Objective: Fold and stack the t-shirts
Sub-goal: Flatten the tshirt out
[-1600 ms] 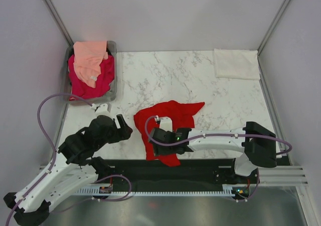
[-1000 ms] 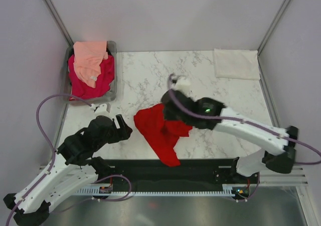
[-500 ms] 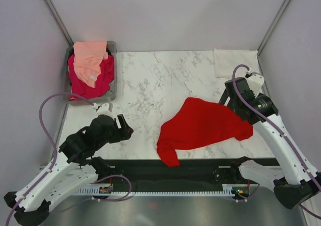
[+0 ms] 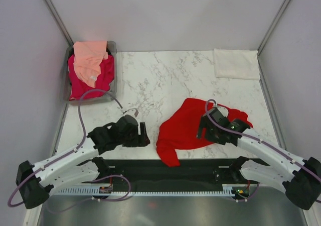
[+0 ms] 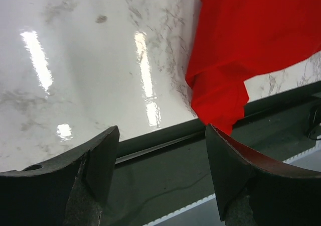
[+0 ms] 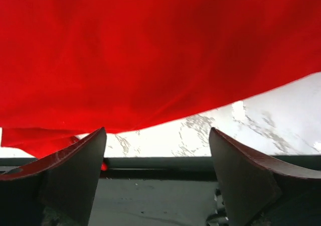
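Left pincer (image 5: 161,129) and right pincer (image 6: 156,130) both gape empty. Red tee (image 4: 183,128) lies crumpled beneath the right (ahead of the left): pinch opposite hems, spread flat.

The left arm (image 4: 65,172) and the right arm (image 4: 266,147) are both made of long white links joined by black, rounded joint housings, and the wrist part of each is fully black. A thin purple cable (image 4: 79,120) follows the left arm in loose loops, and a second purple cable (image 4: 206,107) curls at the right wrist. The fingers (image 5: 93,171) of the left gripper (image 5: 161,131) and the fingers (image 6: 67,178) of the right gripper (image 6: 156,131) are dark, matt wedges with a curved inner edge and a pointed tip.
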{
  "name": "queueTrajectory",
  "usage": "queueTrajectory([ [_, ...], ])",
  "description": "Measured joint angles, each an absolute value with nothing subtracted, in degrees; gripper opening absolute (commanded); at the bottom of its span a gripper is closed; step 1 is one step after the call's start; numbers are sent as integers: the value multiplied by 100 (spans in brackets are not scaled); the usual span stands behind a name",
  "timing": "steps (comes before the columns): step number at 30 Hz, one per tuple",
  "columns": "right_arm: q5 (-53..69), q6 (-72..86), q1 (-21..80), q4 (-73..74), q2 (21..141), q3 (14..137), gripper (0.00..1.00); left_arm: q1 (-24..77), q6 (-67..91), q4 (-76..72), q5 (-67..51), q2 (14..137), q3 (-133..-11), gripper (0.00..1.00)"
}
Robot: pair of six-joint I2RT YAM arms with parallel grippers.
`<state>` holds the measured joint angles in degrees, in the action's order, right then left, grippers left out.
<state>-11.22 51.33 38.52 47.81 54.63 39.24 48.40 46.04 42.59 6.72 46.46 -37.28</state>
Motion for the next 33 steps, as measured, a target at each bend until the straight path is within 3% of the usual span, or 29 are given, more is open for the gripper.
queueTrajectory([
  [2, -1044, 5221, 3962, 4482, 5697, 3785, 84, 5096, 4709, 3889, 554, 4960, -3601, 78],
  [4, -1015, 5284, 3966, 4230, 5769, 3649, 72, 5408, 4834, 3498, 473, 5378, -3527, 77],
  [7, -1000, 5393, 3966, 3909, 5798, 3400, 64, 5756, 4993, 2956, 410, 6060, -3522, 77],
  [11, -1044, 5489, 3966, 3699, 5863, 3109, 64, 6053, 5188, 2314, 384, 6871, -3520, 75],
  [17, -1243, 5743, 3964, 3706, 5776, 2803, 73, 6125, 5402, 1710, 373, 7465, -3500, 68],
  [23, -1570, 5920, 3964, 3837, 5288, 2735, 72, 6167, 5575, 1249, 364, 7752, -3435, 64],
  [26, -1693, 5927, 3964, 3745, 5382, 2694, 59, 6222, 5660, 982, 375, 7898, -3428, 50],
  [27, -1719, 5909, 3964, 3680, 5465, 2659, 43, 6235, 5695, 913, 384, 7953, -3428, 36],
  [29, -1782, 5841, 3964, 3553, 5623, 2587, 25, 6252, 5756, 843, 429, 8031, -3428, 18],
  [30, -1809, 5817, 3964, 3479, 5699, 2558, 8, 6257, 5765, 847, 440, 8084, -3426, 3],
  [31, -1831, 5778, 3964, 3420, 5763, 2545, 0, 6259, 5782, 847, 443, 8101, -3430, 2],
  [33, -1863, 5771, 3964, 3336, 5835, 2545, 0, 6272, 5760, 928, 467, 8088, -3472, 2],
])
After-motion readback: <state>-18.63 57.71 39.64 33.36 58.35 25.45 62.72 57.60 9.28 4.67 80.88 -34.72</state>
